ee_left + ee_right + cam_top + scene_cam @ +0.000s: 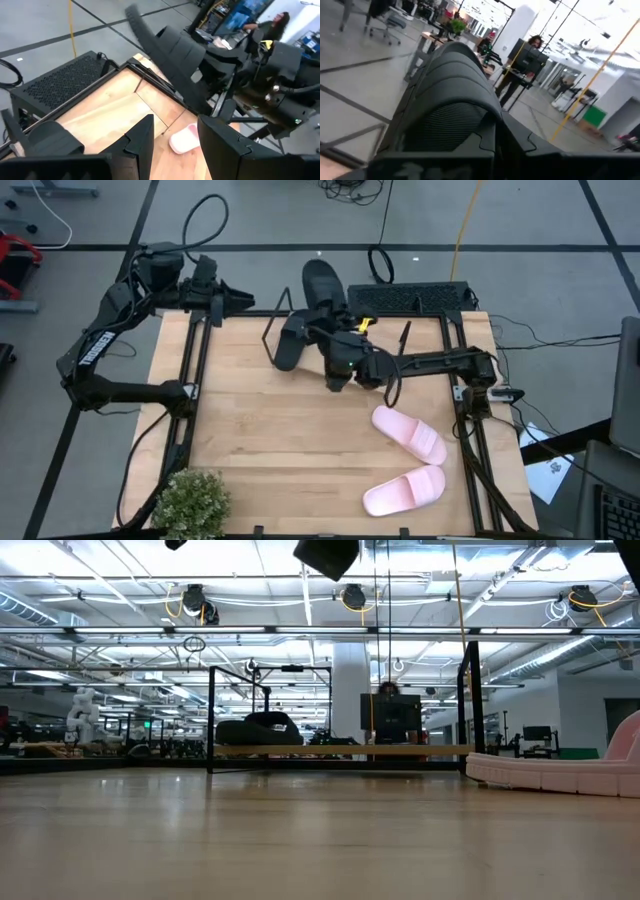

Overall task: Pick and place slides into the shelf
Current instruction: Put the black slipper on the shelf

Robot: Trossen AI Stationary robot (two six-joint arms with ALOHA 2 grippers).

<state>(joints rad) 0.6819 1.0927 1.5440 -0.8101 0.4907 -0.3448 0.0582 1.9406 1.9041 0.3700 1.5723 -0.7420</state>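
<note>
Right gripper (335,330) was over the back middle of the light wooden tabletop (260,430), fingers clamped shut on a matte black slide sandal (322,288) that stuck out past the table's back edge, above the low wooden-plank shelf on black wire end frames (285,315). In the right wrist view the held sandal's ribbed black strap (452,100) filled the frame, close to the camera. Second matte black slide sandal (290,340) sat tilted on the shelf, just left of the held one; low view showed it as a dark hump (258,728) on the plank (340,751).

Left gripper (235,300) waited at the back left corner of the table, fingers (142,140) parted about halfway, holding nothing.

Two pale pink slide sandals lay on the tabletop toward the front right, well apart from the shelf: one (408,434) farther back, the other (404,490) near the front edge. Low view caught one pink sandal (560,772) at its right edge.

Small green potted plant (190,502) stood at the front left corner. Black perforated box (410,298) sat behind the table's back edge, right of the shelf. A person (520,65) stood in the room behind.
</note>
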